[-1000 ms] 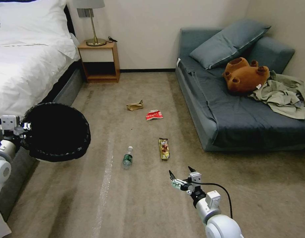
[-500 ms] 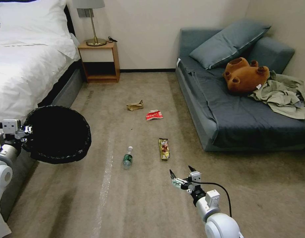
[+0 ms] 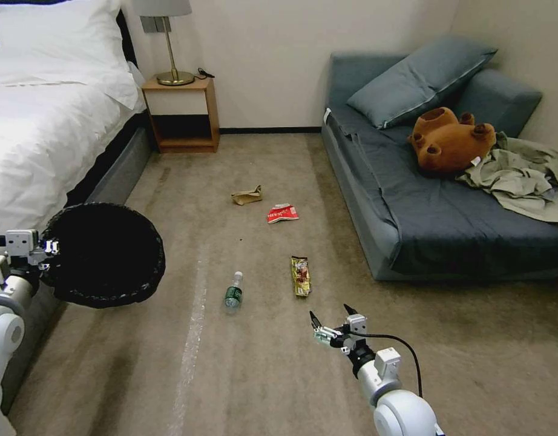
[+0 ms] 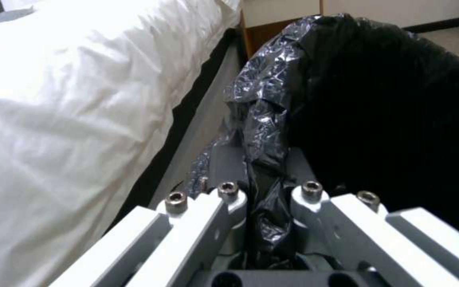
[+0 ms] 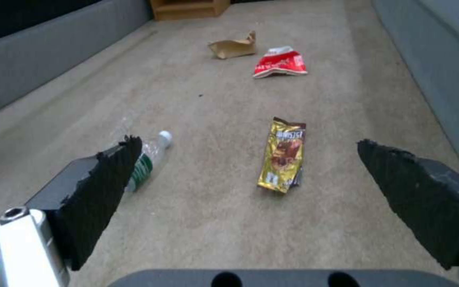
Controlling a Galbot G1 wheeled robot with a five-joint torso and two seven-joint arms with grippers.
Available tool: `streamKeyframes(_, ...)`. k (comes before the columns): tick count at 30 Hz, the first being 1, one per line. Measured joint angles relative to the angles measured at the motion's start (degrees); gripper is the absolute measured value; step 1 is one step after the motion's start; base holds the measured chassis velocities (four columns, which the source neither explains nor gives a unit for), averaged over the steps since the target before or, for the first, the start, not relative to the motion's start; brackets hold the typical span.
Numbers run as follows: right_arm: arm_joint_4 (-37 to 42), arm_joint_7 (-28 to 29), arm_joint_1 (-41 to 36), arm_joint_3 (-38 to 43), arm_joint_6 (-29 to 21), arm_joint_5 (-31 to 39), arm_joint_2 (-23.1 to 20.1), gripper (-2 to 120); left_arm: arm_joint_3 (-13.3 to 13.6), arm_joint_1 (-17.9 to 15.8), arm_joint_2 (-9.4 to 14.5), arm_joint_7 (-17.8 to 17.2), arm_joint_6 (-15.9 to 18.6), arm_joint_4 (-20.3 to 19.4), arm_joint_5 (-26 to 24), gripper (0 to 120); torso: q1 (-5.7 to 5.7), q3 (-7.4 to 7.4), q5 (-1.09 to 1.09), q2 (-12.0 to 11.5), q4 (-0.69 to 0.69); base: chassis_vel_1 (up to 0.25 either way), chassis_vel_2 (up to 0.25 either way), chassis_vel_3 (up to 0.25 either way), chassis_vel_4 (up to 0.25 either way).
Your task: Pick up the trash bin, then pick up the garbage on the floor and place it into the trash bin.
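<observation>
My left gripper [image 3: 49,247] is shut on the lined rim of the round black trash bin [image 3: 103,254], held off the floor beside the bed; the pinched black liner [image 4: 264,167] runs between its fingers [image 4: 227,199]. The garbage lies on the carpet: a clear bottle [image 3: 233,292] [image 5: 147,163], a yellow-brown snack wrapper [image 3: 301,275] [image 5: 284,154], a red-and-white packet [image 3: 282,213] [image 5: 281,63] and a tan paper bag [image 3: 247,195] [image 5: 233,47]. My right gripper [image 3: 331,318] [image 5: 251,179] hangs open above the floor, just short of the wrapper and bottle.
A white bed [image 3: 43,127] runs along the left and a grey sofa [image 3: 424,212] along the right, carrying a brown plush toy [image 3: 448,140] and olive clothes [image 3: 521,175]. A wooden nightstand [image 3: 182,112] stands at the far wall. Open carpet lies between them.
The bin and my left gripper have sunk a little lower. The view has shifted slightly, so the litter sits a bit lower. My right gripper is nearly where it was.
</observation>
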Motion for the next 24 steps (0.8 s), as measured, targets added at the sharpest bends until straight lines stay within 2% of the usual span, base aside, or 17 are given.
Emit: streamKeyframes(24, -0.33, -0.23, -0.12, -0.16, 0.3, -0.11, -0.08, 100, -0.05, 0.38, -0.64, 0.86, -0.58, 0.34, 0.63, 5, 0.0, 0.0, -0.01, 0.0, 0.0, -0.072, 0.064, 0.068, -0.067)
